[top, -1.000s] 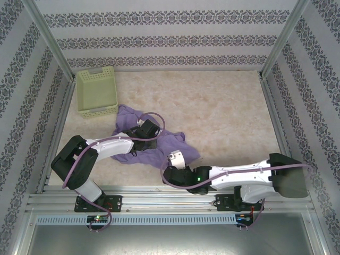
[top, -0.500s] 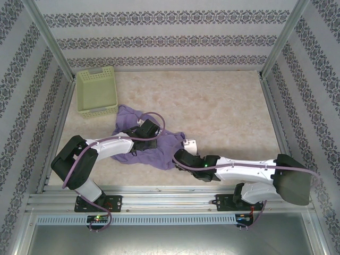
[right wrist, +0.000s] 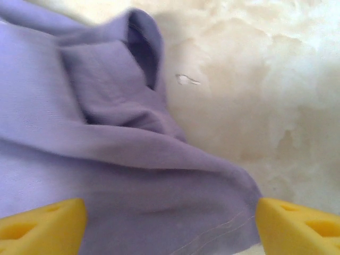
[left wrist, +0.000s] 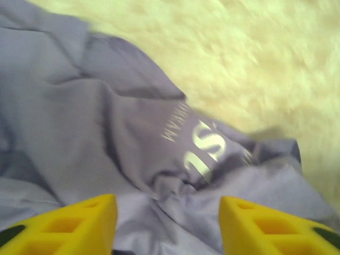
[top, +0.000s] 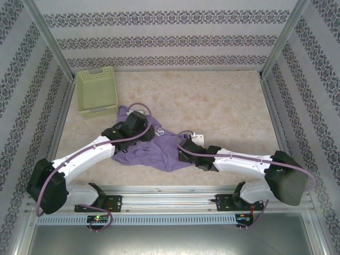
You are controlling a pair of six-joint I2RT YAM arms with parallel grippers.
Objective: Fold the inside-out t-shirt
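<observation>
A pale, marbled bench (top: 228, 101) sits inside walls papered with striped floral bands, and a pale green basket (top: 97, 91) stands near its far left corner. The inside-out t-shirt (top: 151, 151), lavender-purple and crumpled, lies on the bench beneath both end effectors, its far edge close to the basket. The left end effector (left wrist: 167, 226) hangs high over the shirt's far part with its yellow fingers (left wrist: 79, 223) spread apart and nothing pinched between them. Just ahead of it the rumpled cloth bears white lettering (left wrist: 204, 151), with bare bench beyond. The right end effector (right wrist: 170, 226) stands wide open over the shirt's right edge, its fingers (right wrist: 300, 223) on either side of a smooth stretch of cloth. A folded ridge of fabric rises ahead of it to the left, and bare bench spreads ahead to the right.
</observation>
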